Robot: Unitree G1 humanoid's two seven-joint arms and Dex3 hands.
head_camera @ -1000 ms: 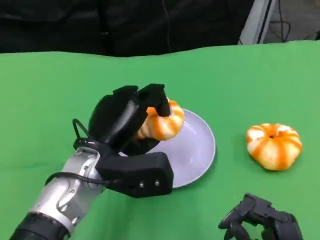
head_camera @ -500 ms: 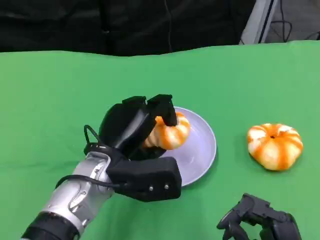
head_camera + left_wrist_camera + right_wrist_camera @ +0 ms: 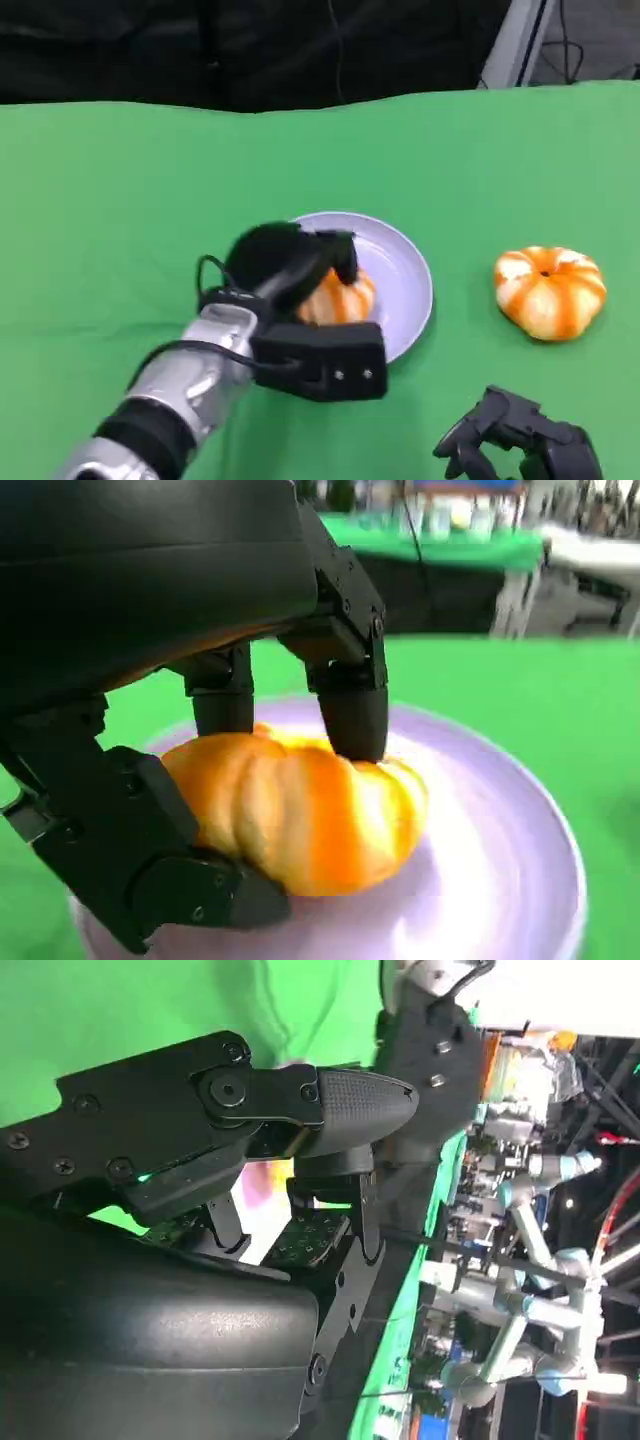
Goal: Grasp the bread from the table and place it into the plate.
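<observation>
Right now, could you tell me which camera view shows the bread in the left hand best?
The left wrist view: the bread is close up, held over the plate. The head view shows it half hidden by the left hand.

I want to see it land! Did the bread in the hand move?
Yes. The bread came down onto the plate, and the left hand still holds it.

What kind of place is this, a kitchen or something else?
Probably a robotics lab, not a kitchen. The table is draped in plain green cloth, cables hang against a dark backdrop behind it, and the right wrist view shows other robot arms standing in the background.
</observation>
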